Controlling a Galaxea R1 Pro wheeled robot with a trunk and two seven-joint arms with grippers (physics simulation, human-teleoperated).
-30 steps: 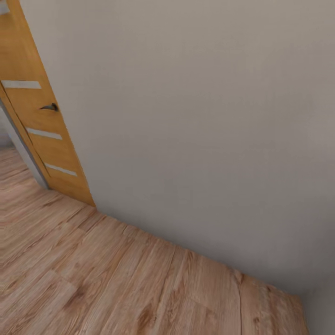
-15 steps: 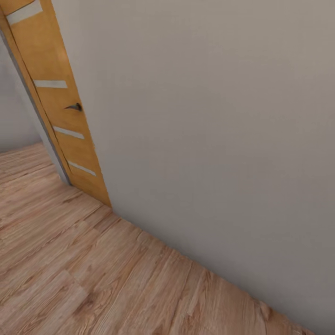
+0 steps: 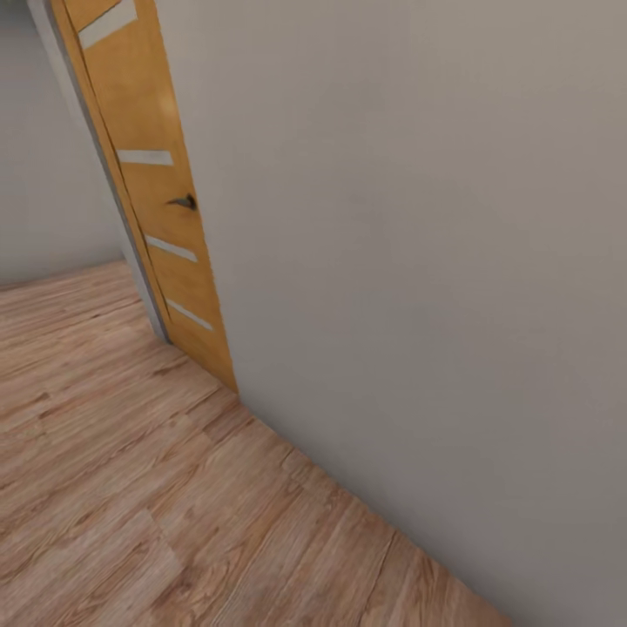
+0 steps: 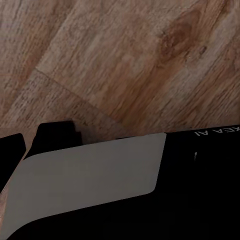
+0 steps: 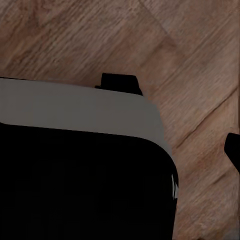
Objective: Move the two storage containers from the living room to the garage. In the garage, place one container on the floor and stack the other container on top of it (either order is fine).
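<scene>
Wood-plank flooring (image 3: 131,488) fills the lower left of the head view, meeting a plain grey wall (image 3: 418,261); a wooden door (image 3: 161,192) stands upper left. Whether either gripper is parted or closed cannot be told from the wrist views, which look down on planks past dark robot body parts (image 4: 150,200).

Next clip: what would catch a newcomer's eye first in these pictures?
A wooden door with pale horizontal strips and a dark handle stands out at the head view's upper left. A plain grey wall takes up most of the right, above light wood-plank flooring. Both wrist views look down on the same planks past dark robot parts.
</scene>
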